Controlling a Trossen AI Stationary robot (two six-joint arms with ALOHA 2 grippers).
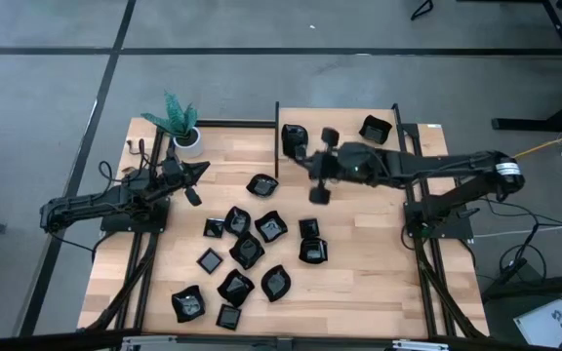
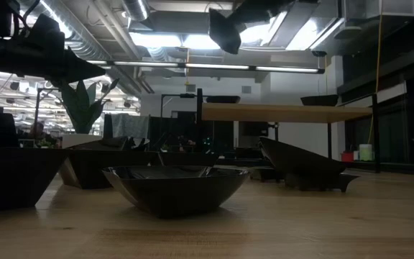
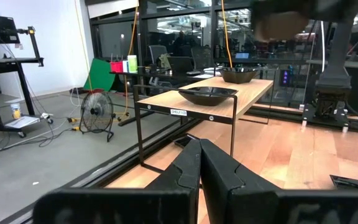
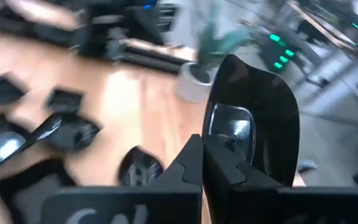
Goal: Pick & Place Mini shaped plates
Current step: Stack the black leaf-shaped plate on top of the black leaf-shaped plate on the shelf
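Glossy black, one mini plate [image 4: 253, 124] hangs pinched by its rim in the right pincer [image 1: 317, 171], above the tabletop [image 1: 379, 283] toward twelve o'clock, near the raised shelf [image 1: 427, 136]. The thin edge-grip could slip in transit. The left pincer [image 1: 201, 172], clenched empty, waits at nine o'clock.

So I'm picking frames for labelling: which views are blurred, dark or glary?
Right wrist view: motion-smeared, though the plate in the right hand still reads. Low view: backlit by ceiling lights, so the front bowl-shaped plate is nearly a silhouette. High view: evenly lit, with pale glare on the plates. Left wrist view: sharp.
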